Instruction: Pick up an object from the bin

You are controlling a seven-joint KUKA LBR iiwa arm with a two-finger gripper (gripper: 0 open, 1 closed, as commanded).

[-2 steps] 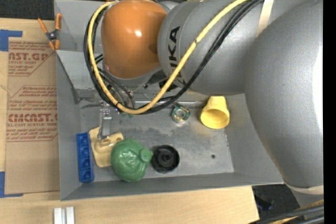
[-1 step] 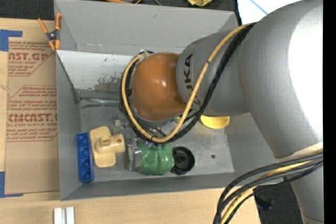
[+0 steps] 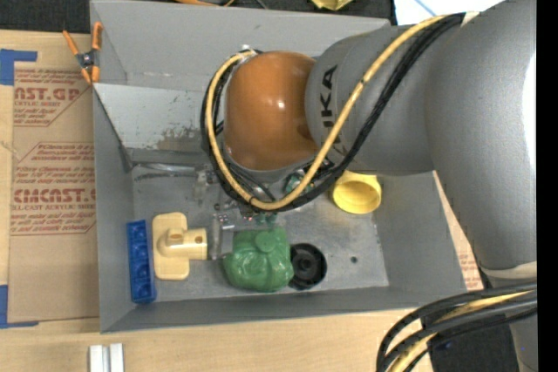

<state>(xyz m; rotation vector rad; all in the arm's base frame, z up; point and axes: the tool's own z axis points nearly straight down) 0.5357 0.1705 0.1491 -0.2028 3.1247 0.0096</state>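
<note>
My gripper reaches down below the orange dome at the front of the bin. It stands between a pale yellow block-shaped toy on its left and a lumpy green soft thing on its right, close against both. Whether it touches or grips either one is hidden. A black round disc lies just right of the green thing.
A blue studded brick lies along the bin's front left wall. A yellow cup lies on its side at the right, partly under the arm. The arm and dome cover the bin's middle and back.
</note>
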